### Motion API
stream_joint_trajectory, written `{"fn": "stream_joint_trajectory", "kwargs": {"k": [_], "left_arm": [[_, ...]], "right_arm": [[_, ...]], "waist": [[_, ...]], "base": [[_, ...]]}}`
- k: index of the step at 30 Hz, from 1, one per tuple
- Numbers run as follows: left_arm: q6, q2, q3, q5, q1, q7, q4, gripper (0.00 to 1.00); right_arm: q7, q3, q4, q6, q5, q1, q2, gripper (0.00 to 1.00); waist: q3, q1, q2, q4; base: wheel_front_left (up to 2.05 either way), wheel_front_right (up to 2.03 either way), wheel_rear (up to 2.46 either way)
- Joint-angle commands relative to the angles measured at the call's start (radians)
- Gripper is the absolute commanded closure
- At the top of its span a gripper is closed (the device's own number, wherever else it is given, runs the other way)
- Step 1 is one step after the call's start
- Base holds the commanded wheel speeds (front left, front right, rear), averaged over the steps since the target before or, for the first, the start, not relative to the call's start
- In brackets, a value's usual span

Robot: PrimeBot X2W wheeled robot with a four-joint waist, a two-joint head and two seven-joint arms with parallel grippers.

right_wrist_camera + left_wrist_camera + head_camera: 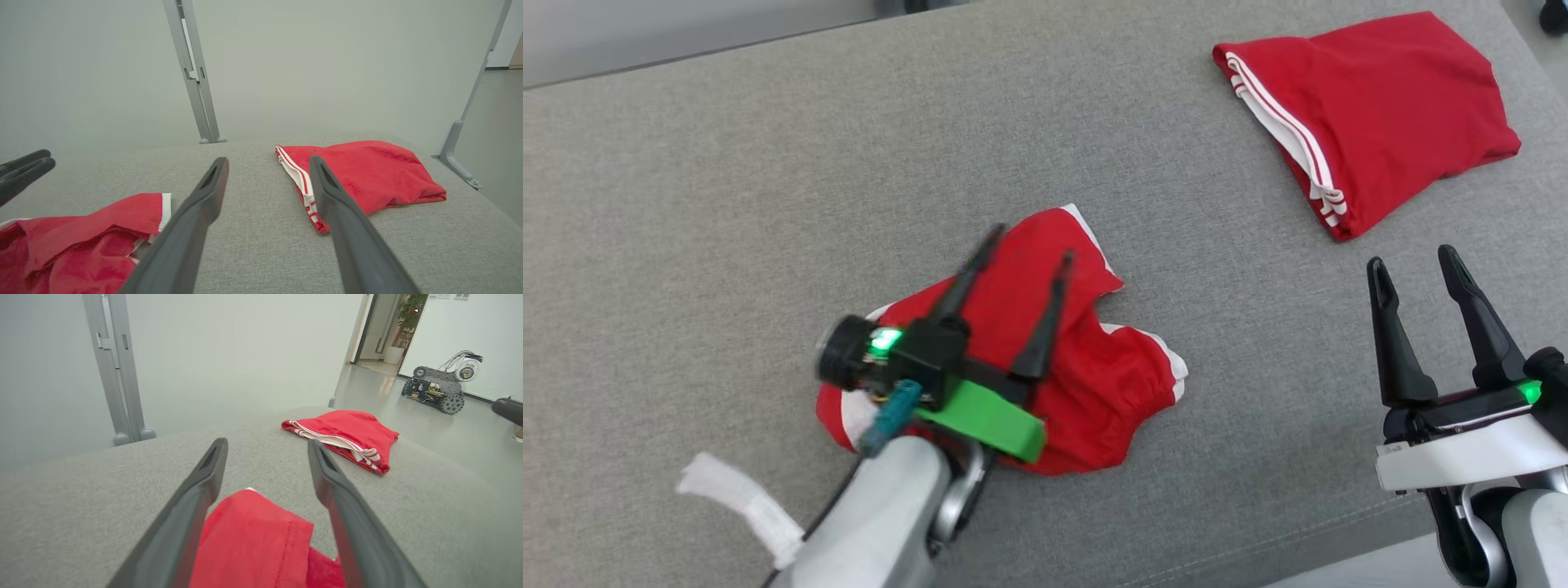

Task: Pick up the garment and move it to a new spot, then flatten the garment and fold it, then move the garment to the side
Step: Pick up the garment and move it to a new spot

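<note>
Left hand [1029, 251] stands with its two fingers spread wide and nothing pinched between them. Directly beneath it I see the red garment [1094, 384], crumpled in a loose heap on the grey fabric counter [727, 204]. It has white trim along its edges and a gathered band on the side toward the right hand [1413, 260]. One red fold runs up between the left fingers, below them; I cannot tell whether they touch the cloth. Right hand is equally wide and bare, well apart from that garment. Beyond its fingertips sits a second red garment [1380, 114], neatly folded, with white stripes along one edge.
</note>
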Motion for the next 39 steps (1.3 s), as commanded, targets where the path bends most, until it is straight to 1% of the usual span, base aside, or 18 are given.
{"fn": "stream_joint_trajectory", "kwargs": {"k": [1, 6, 9, 11, 16, 20, 29, 39], "left_arm": [[0.027, 0.030, 0.026, 0.016, 0.029, -0.005, -0.024, 0.00], [0.093, 0.102, 0.136, 0.011, 0.092, -0.005, -0.085, 0.00], [0.115, 0.143, 0.198, 0.000, 0.143, -0.005, -0.112, 0.00], [0.122, 0.165, 0.233, -0.010, 0.176, -0.005, -0.123, 0.00], [0.116, 0.204, 0.306, -0.051, 0.258, -0.006, -0.142, 0.00], [0.111, 0.226, 0.332, -0.067, 0.318, -0.006, -0.154, 0.00], [0.092, 0.243, 0.331, -0.102, 0.409, -0.002, -0.152, 0.00], [0.099, 0.249, 0.317, -0.104, 0.431, 0.008, -0.147, 0.00]], "right_arm": [[0.004, -0.005, -0.001, -0.002, -0.006, 0.012, -0.006, 0.00], [0.022, -0.004, -0.006, -0.002, -0.009, 0.035, -0.011, 0.00], [0.038, -0.001, -0.013, -0.002, -0.011, 0.050, -0.011, 0.00], [0.045, -0.006, -0.012, -0.002, -0.013, 0.061, -0.010, 0.00], [0.059, -0.012, -0.014, -0.002, -0.008, 0.089, 0.003, 0.00], [0.070, -0.015, -0.011, -0.002, -0.008, 0.112, 0.008, 0.00], [0.099, -0.015, -0.017, -0.002, -0.015, 0.168, 0.026, 0.00], [0.119, -0.026, -0.037, -0.002, -0.022, 0.188, 0.032, 0.00]], "waist": [[-0.057, 0.0001, -0.0001, 0.051], [-0.106, 0.0001, -0.0001, 0.092], [-0.130, 0.0001, -0.0001, 0.116], [-0.145, 0.0001, -0.0001, 0.131], [-0.180, 0.0001, -0.0001, 0.154], [-0.209, 0.0001, -0.0001, 0.155], [-0.265, 0.0001, -0.0001, 0.137], [-0.276, 0.0001, -0.0001, 0.135]], "base": [[0.00, 0.00, 0.00], [0.00, 0.00, 0.00], [0.00, 0.00, 0.00], [0.00, 0.00, 0.00], [0.00, 0.00, 0.00], [0.00, 0.00, 0.00], [0.00, 0.00, 0.00], [0.00, 0.00, 0.00]]}}
